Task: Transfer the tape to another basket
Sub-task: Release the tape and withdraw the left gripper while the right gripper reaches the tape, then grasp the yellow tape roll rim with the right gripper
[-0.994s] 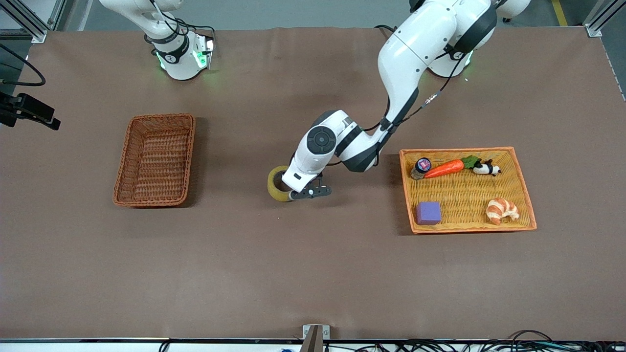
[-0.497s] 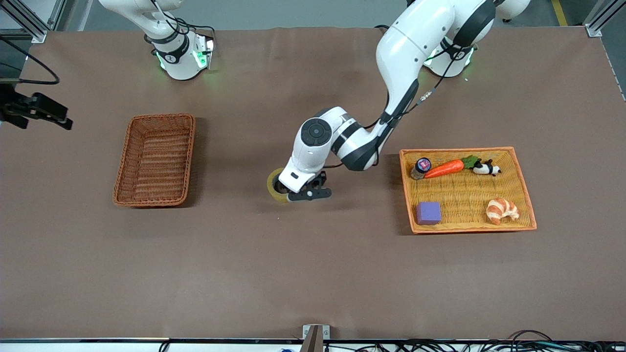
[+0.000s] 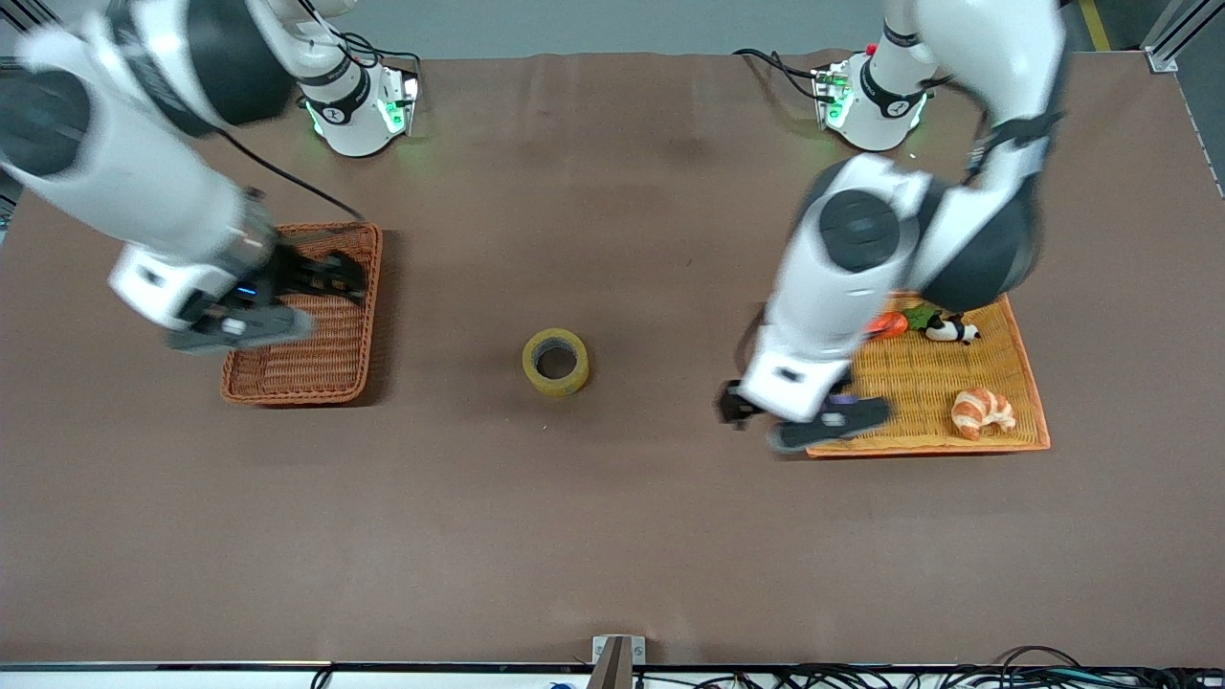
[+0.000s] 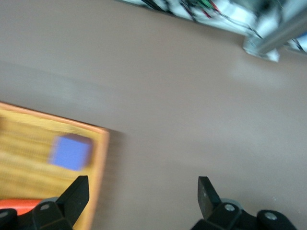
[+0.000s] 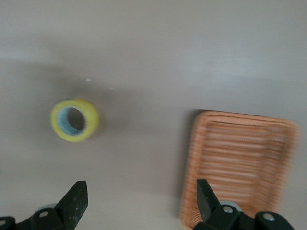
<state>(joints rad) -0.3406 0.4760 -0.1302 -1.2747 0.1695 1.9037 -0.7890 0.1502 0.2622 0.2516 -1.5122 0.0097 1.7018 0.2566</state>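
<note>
Lying flat on the table, ring hole upward, the tape sits alone on the bare brown surface, touched by neither arm. It serves as the reference point for what follows.

Toward the left arm's end of the table from the tape, well apart from it, the left hand hangs over the edge of the light orange woven tray, at the tray side facing the tape. The left wrist view shows its fingers spread wide with nothing between them. In the tray, a croissant lies slightly nearer the front camera than the tape; a purple block is seen in the left wrist view beside the tray rim. Farther from the camera than the tape, a carrot and a small panda figure lie in the same tray, the carrot partly hidden by the arm.

Toward the right arm's end of the table from the tape, the dark reddish-brown basket stands well apart from it. The right hand hangs over this basket. The right wrist view shows its fingers spread apart and empty, with the tape and basket both below.
</note>
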